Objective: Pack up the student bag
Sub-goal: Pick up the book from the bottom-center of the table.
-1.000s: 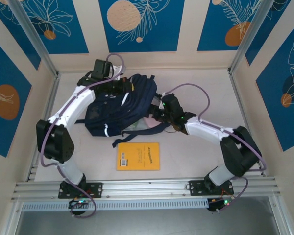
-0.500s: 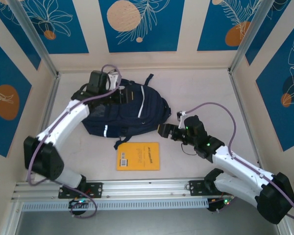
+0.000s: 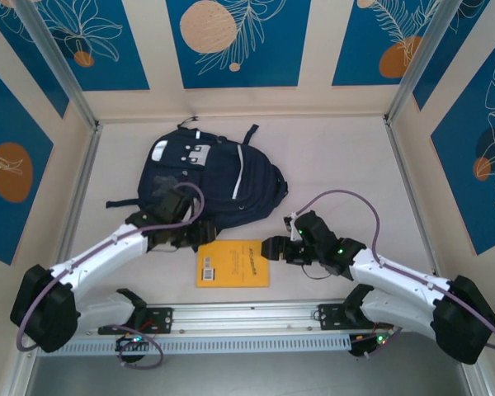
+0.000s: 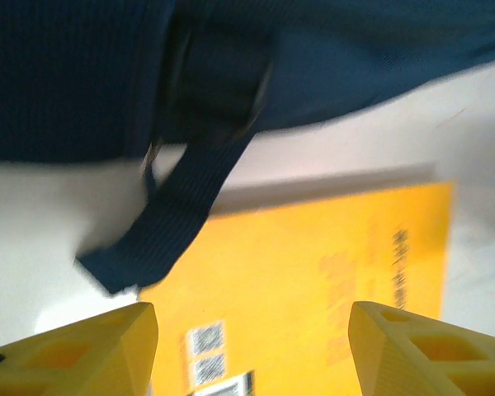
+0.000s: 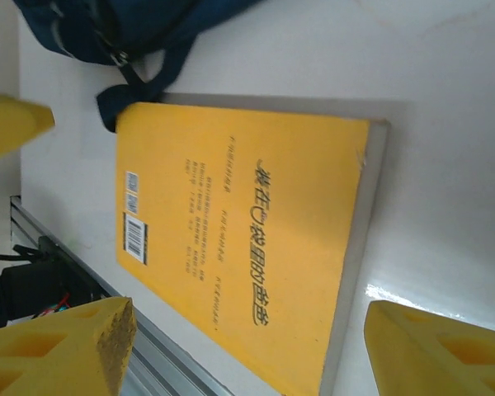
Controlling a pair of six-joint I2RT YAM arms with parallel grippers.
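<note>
Left to right, all placed off the student bag (image 3: 223,177). The left claw (image 3: 203,234) hangs right at the bag's near edge, fingers spread and nothing between them. In its wrist view that claw (image 4: 249,309) looks down past the navy fabric onto a loose strap (image 4: 181,206) whose end lies across a corner of the yellow book (image 4: 313,272).

The bag lies flat towards the back of the counter (image 3: 346,165), white patches at its far end, white stripes down the front. We can't tell what's inside it.

The yellow book (image 3: 233,262) lies flat just on the near side of the bag, outside it, with a barcode on its cover.

The right claw (image 3: 268,247) sits off the bag's near-right corner, beside the book's right edge. Its fingers are wide apart too, gripping nothing, and its own camera looks over the book (image 5: 247,231).

The counter is pale and slightly shiny, with a metal rail (image 3: 247,318) along the near edge. The cream walls carry blue panels (image 3: 231,41) with leaf sketches and orange circles.
</note>
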